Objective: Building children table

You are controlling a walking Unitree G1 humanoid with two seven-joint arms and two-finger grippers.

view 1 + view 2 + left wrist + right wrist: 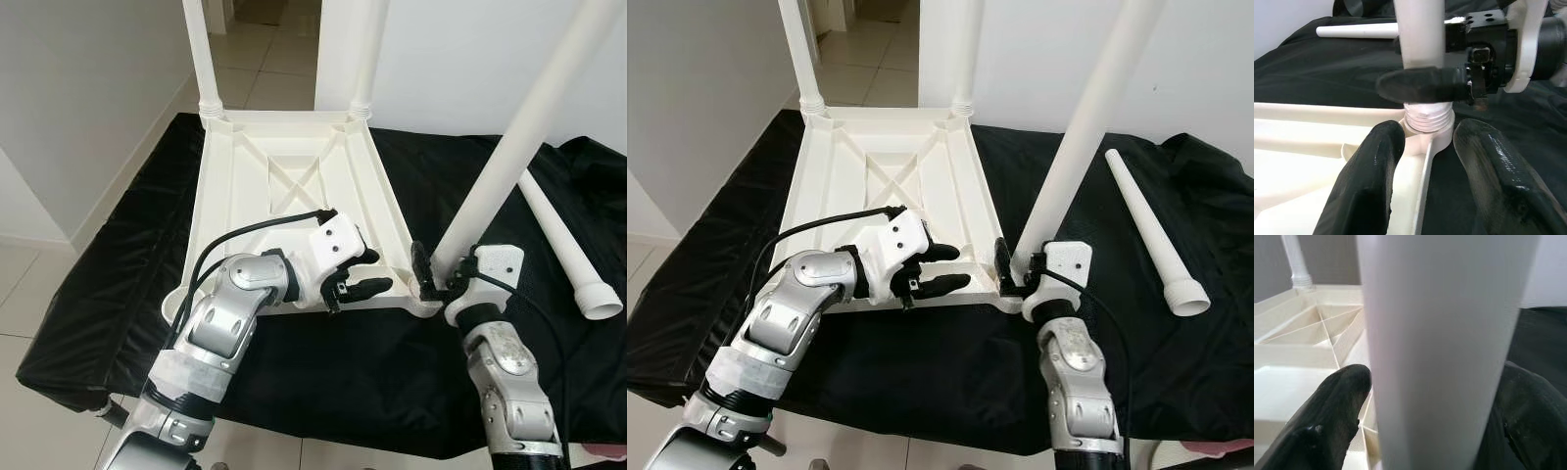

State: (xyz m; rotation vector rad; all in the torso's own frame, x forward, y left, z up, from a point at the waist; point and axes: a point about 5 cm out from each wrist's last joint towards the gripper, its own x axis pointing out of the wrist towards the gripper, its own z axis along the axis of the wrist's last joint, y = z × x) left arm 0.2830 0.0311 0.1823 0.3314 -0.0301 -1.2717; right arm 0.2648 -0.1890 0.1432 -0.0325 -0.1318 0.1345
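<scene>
Right tool (438, 277) clamped on leg (490, 176) at tabletop (294, 176) corner; left tool (358, 274) apart beside; tilted, may cross-thread

Setting: room in a home. Floor (265, 59) of pale square tiles with thin grout lines, running back through a doorway (257, 12) into a further tiled room. Walls (88, 88) plain, painted light grey-white, with a white skirting board (29, 240) at the base. Low surface draped in black cloth (118, 294); a white plastic children's table (294, 176) lies upside down on it.
</scene>
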